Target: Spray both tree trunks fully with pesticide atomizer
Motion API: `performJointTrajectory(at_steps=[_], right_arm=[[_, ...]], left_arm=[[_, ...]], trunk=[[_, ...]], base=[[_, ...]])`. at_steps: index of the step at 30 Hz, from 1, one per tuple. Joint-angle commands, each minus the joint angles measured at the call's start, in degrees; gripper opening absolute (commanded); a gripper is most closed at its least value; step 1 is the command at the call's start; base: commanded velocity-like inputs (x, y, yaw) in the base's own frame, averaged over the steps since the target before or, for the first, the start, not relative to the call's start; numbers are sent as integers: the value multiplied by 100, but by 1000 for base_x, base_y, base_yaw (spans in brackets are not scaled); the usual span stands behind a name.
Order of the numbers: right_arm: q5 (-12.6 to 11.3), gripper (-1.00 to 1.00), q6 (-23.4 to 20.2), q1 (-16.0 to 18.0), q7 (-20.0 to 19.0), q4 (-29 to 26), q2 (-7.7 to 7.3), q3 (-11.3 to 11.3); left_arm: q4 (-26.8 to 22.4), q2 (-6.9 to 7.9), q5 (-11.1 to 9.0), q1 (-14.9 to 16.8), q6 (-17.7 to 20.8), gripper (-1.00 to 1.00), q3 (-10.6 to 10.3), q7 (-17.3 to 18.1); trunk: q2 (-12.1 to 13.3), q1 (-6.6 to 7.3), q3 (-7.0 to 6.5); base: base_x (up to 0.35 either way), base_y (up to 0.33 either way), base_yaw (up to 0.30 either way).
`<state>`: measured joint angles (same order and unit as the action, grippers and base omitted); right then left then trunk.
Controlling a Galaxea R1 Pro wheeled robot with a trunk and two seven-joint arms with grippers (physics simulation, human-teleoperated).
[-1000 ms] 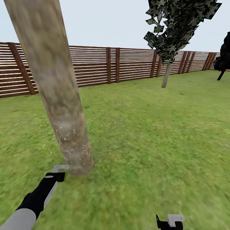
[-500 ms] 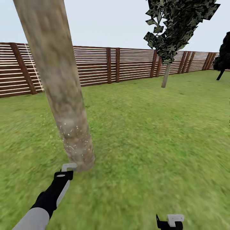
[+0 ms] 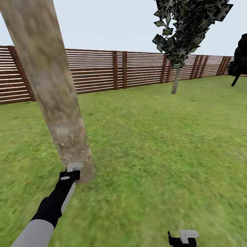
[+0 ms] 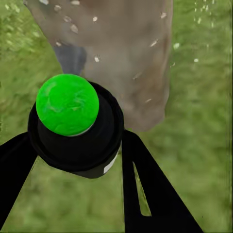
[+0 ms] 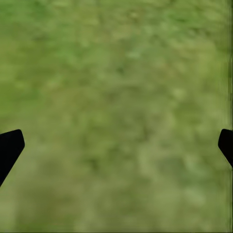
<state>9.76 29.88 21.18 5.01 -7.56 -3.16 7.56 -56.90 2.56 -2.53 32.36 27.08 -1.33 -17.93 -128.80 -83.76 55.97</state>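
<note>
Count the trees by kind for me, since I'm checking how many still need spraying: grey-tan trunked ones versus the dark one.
Grey-tan trunked trees: 2 (near trunk, speckled with white pesticide specks; far tree by the fence)
Near-black tree: 1
Total: 3

Ground: a green lawn fills the lower two thirds of my head view, blurred near me.
Near trunk: a thick mottled grey-tan trunk stands in the grass at left, its base at lower left, flecked with white specks.
Far tree: the second tree is rooted at upper right, near the fence.
Edge: that fence borders the lawn's far side.
Dark tree: a near-black tree stands at the far right edge.
</note>
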Motion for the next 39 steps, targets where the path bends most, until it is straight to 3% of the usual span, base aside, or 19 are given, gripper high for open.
performJointTrajectory(at_steps=[1, 4, 6, 13, 15, 17, 19, 22, 23, 24, 26, 28, 29, 31, 34, 35, 36, 38, 39], right_arm=[[0, 100, 0, 0, 0, 0, 0, 0], [0, 100, 0, 0, 0, 0, 1, 0], [0, 100, 0, 0, 0, 0, 2, 0], [0, 100, 0, 0, 0, 0, 0, 0], [0, 100, 0, 0, 0, 1, -1, 0], [0, 100, 0, 0, 0, 0, -1, 0], [0, 100, 0, 0, 0, 0, -3, 0], [0, 100, 0, 0, 0, 0, -1, 0], [0, 100, 0, 0, 0, -2, -1, 0], [0, 100, 0, 0, -3, -6, -1, 0], [-3, 100, 0, 0, -6, -15, -1, 0], [-8, 100, 0, 0, -8, -27, -1, 0], [-8, 100, 0, 0, -8, -35, -1, 4], [-9, 100, 0, 0, -9, -48, -2, 7], [-9, 100, 0, 6, -13, -155, -63, 15], [40, 100, -11, 8, -21, -532, -112, -61], [203, 100, -30, 8, -25, -857, -126, -250], [909, 100, -99, 7, -120, -1321, -112, -825], [1193, 100, -111, 8, -346, -1384, -87, -983]], left_arm=[[-332, -1, -12, -2, 263, -100, 7, 0], [-691, 14, -3, 6, 525, -100, 46, 0], [-780, 9, -9, 7, 558, -100, 319, 0], [-694, 14, -22, -95, 520, -100, 361, 2], [-422, 16, -26, -245, 456, -100, 361, 44], [618, 21, -11, -271, -232, -100, 311, 107], [1002, 95, 39, -278, -611, -100, 80, 906], [1064, 671, 596, -324, -963, -100, -72, 2964], [1068, 772, 690, -325, -1090, -100, -74, 3283], [1102, 1015, 935, -326, -1380, -100, -77, 4322], [1118, 1148, 1452, -323, -1533, -100, -76, 5486], [1125, 1144, 2431, -319, -1817, -100, -97, 6449], [1128, 1130, 2705, -318, -1952, -100, -97, 6672], [1151, 1103, 2966, -318, -2159, -100, -70, 6980], [1162, 1061, 3030, -318, -2357, -100, -45, 7073], [1168, 1046, 3042, -321, -2383, -100, -49, 7089], [1173, 1028, 3052, -324, -2391, -100, -95, 7100], [1179, 1006, 3063, -326, -2398, -100, -580, 7103], [1177, 1005, 3069, -326, -2403, -100, -744, 7102]], trunk=[[0, 0, 1], [0, 0, 1], [0, 0, 1], [0, 0, 1], [0, 0, 1], [0, 0, 1], [0, 0, 1], [0, 0, 1], [0, 0, 1], [0, 0, 1], [0, 0, 1], [0, 0, 1], [0, 0, 1], [0, 0, 1], [0, 0, 1], [0, 0, 1], [0, 0, 1], [0, 0, 1], [0, 0, 1]], base=[[0, -231, 0], [0, -201, 0], [0, -78, 0], [-134, -6, 0], [-329, 0, 0], [-336, 0, 0], [-337, 0, 0], [-332, 0, 0], [-291, 0, 0], [-125, 0, 0], [-39, 0, 0], [-7, 0, 0], [-2, 0, 0], [0, 0, 0], [0, 0, 0], [0, 0, 0], [0, 0, 0], [0, 0, 0], [0, 0, 0]])
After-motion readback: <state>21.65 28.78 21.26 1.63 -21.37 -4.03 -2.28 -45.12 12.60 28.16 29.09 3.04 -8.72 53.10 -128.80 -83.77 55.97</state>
